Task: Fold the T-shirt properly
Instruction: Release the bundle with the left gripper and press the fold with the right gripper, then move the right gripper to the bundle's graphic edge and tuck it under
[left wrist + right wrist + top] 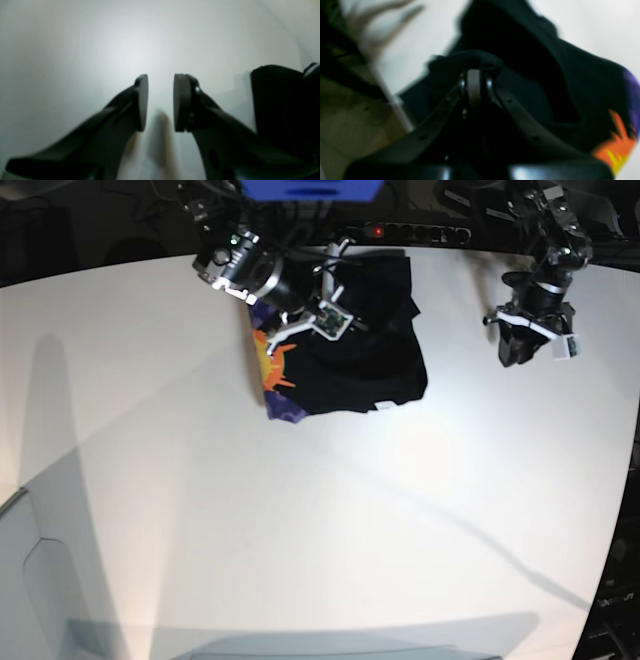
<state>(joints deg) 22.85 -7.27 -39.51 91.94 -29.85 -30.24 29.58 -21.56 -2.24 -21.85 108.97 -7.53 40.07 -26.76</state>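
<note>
Blurred throughout in the right wrist view: right gripper (474, 75) smeared, T-shirt (545, 82) reduced to a dark mass, orange and purple print cut off by the right edge. Left third of that view too smeared to identify. In the left wrist view, only a dark corner of the shirt visible, cut by the right edge; left gripper (160, 102) soft-edged, with an unreadable brownish streak below its pads. From the base camera, right fingertips hidden against black cloth; left gripper too small and dark to read its opening; shirt's far edge lost in the dark background.
</note>
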